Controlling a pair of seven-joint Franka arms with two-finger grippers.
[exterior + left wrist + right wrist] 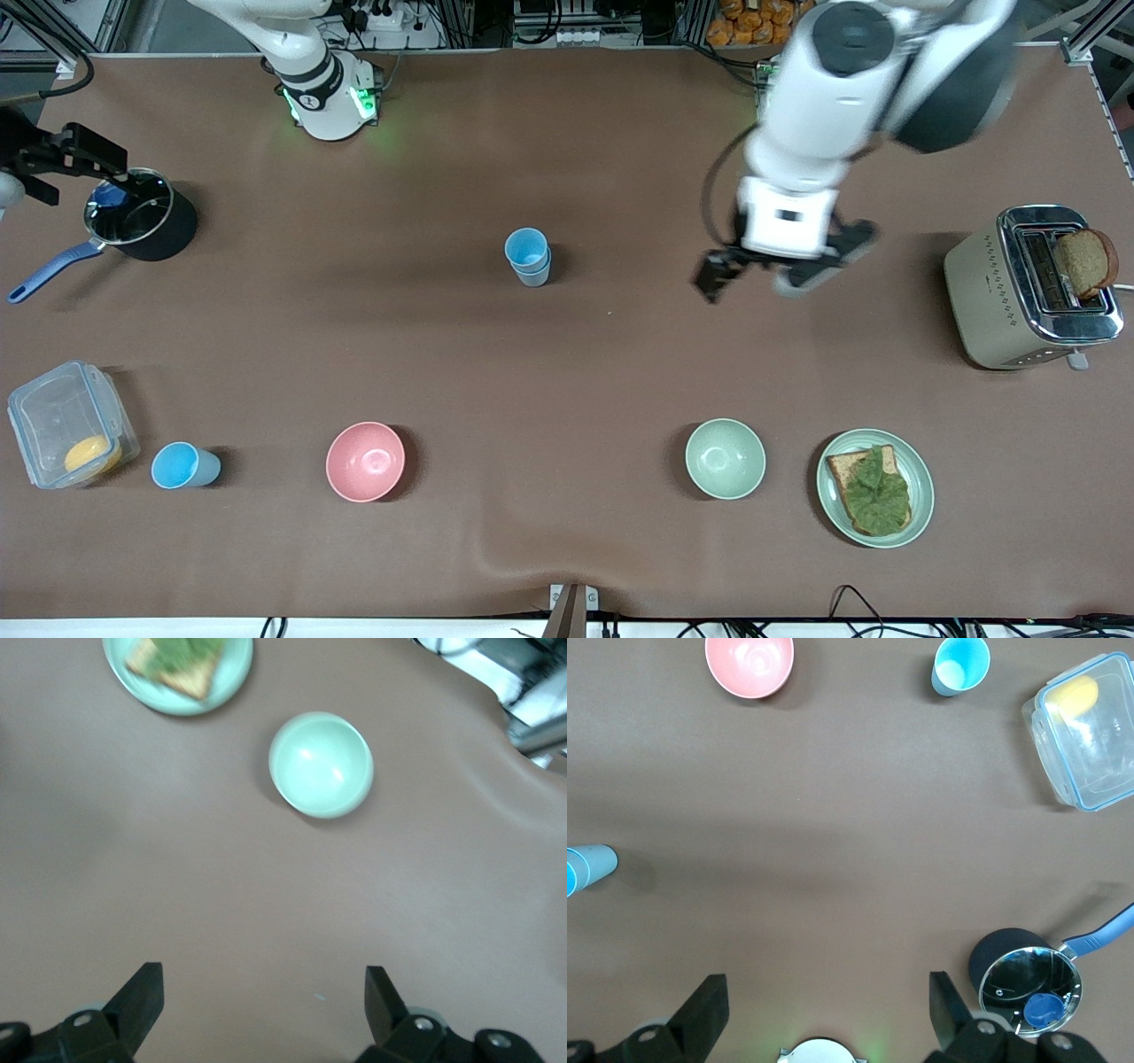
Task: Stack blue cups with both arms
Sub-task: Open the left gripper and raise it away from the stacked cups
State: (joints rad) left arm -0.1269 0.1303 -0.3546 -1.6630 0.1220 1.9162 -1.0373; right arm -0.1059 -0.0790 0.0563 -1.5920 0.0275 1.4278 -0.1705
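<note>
blue plastic marks the work: a single blue cup (184, 466) stands level with the pink bowl (365, 461), toward the right arm's end. farther than that bowl, two nested cups (528, 257) wait mid-table as the stack. the left gripper (769, 270) hovers beside them, jaws spread, empty. the right gripper (66, 159) hangs spread over the saucepan (142, 217).

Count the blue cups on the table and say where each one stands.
3, it seems: two nested in a stack at mid-table, though more could be hidden inside, and a single blue cup near the front camera, between the clear container and the pink bowl.
</note>
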